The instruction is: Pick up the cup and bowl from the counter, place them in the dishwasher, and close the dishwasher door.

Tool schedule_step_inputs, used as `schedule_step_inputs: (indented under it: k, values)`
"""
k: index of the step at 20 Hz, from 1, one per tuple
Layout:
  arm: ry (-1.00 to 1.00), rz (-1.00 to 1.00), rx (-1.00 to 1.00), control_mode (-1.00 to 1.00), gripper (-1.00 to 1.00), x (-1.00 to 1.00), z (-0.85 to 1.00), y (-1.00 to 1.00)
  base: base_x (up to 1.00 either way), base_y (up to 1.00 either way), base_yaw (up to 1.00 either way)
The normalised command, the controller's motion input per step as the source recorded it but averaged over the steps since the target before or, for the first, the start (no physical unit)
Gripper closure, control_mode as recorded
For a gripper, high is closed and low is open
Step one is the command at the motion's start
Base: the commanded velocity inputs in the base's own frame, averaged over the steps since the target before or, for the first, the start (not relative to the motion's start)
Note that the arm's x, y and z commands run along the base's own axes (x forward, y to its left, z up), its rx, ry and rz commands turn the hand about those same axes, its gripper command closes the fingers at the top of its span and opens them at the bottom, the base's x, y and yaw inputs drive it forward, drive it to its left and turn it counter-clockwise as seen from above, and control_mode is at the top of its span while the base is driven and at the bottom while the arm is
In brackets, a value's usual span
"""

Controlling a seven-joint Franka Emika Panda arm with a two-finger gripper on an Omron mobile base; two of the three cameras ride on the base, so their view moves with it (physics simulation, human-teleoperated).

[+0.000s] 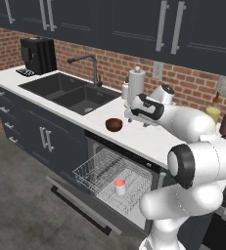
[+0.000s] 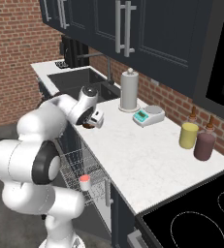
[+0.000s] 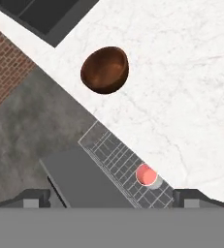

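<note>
Gripper [image 3: 111,197] stands fully open and empty, its two dark tips wide apart at the foot of the hand view, hanging above the counter [image 3: 181,72] and looking straight down. In the left base view the hand [image 1: 134,116] sits over the worktop just beside the bowl [image 1: 114,124], not touching it. The bowl [image 3: 105,69] rests upright on the white stone close to the counter's front edge, near the corner of the sink [image 1: 68,90]; from the hand camera it lies off-centre, toward the top of that view, so the jaws are not yet over it. The cup [image 1: 120,186] already stands upright in the pulled-out wire rack of the dishwasher [image 1: 112,178], red inside showing, and the dishwasher door [image 1: 78,202] lies dropped open below. Judged step in hand: fetching the bowl, the cup's half being done. To do it well, bring the hand across until the bowl's rim sits between the tips, then descend with one finger inside the wall and one outside, since the bowl looks wide for a span across its whole body; a rim pinch seems the safer hold. Risk: a nudge on the outer wall could slide the bowl off the near edge onto the rack or door. Paper towel roll [image 2: 129,90], scale [image 2: 148,115] and the two stoppered bottles stand well apart from the work.
</note>
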Motion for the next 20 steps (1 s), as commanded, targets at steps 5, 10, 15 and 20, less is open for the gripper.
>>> schedule_step_inputs:
  k: [5, 10, 15, 20]
  values:
    - [0.07, -0.03, 0.00, -1.00, -1.00, 0.61, -0.10, 0.00, 0.00, 0.00, 0.00]
    - [0.03, 0.00, 0.00, -1.00, -1.00, 0.54, -0.01, 0.00, 0.00, 0.00, 0.00]
    - [0.01, 0.00, 0.00, -1.00, -1.00, 0.38, -0.19, 0.02, 0.00, 0.00, 0.00]
    - [0.00, 0.00, -0.01, -1.00, -1.00, 0.37, -0.28, 0.04, 0.00, 0.00, 0.00]
